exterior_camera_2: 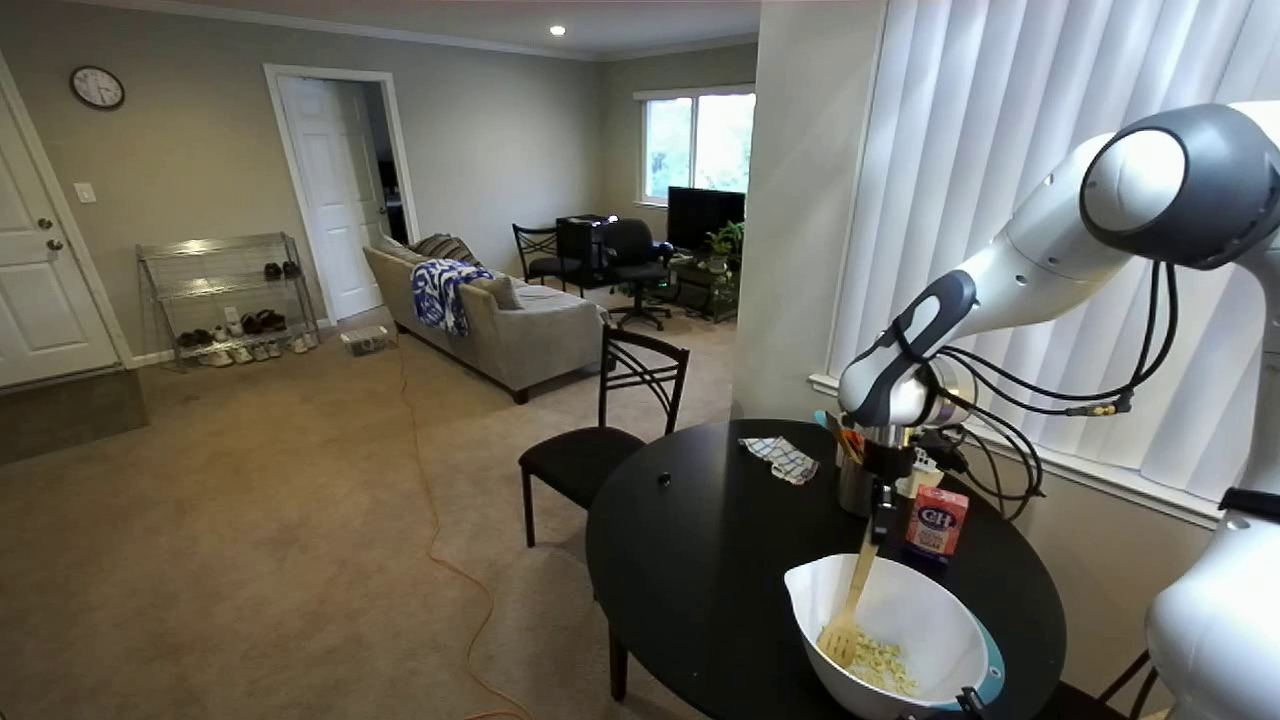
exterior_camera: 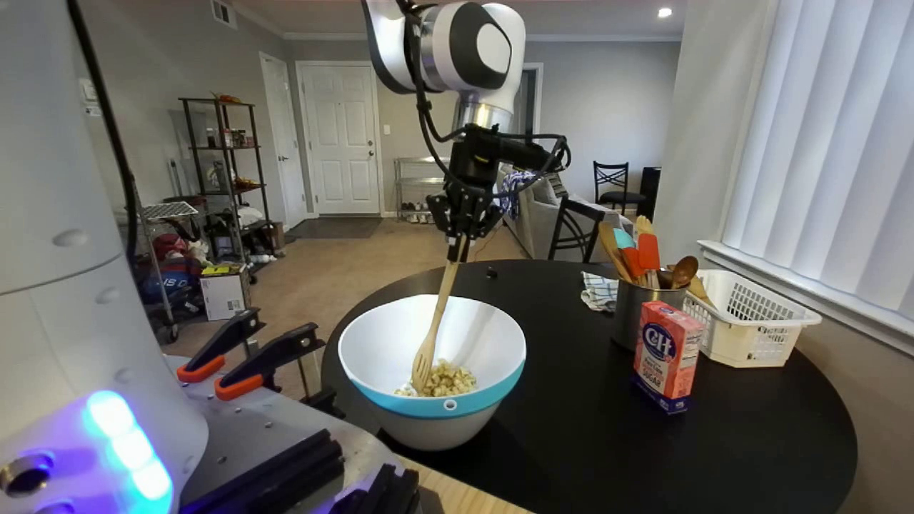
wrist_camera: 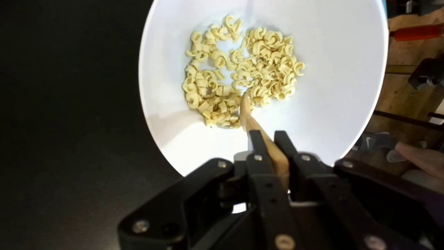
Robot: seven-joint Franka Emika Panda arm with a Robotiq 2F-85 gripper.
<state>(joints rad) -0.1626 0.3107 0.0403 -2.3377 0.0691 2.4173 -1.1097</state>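
Pale wood slants down into the mixing bowl: a wooden fork leans inside, its tines among the short curled pasta pieces at the bottom. The gripper is clamped on the fork's handle above the rim, one finger on either side, and in the wrist view these fingers hide the near part of the bowl. The bowl, white with a turquoise band, stands near the edge of a round black table. Well apart from it, a pink sugar box stands upright; in an exterior view it covers part of the metal canister, and whether the two touch cannot be told. Red spatulas and a dark wooden spoon rise there, with a white plastic basket near them. A checked cloth lies near the canister; a small black object, too small to identify, lies elsewhere on the tabletop. In an exterior view the arm's wrist blocks some of the utensils. A black chair stands beside the table, and a sofa well beyond.
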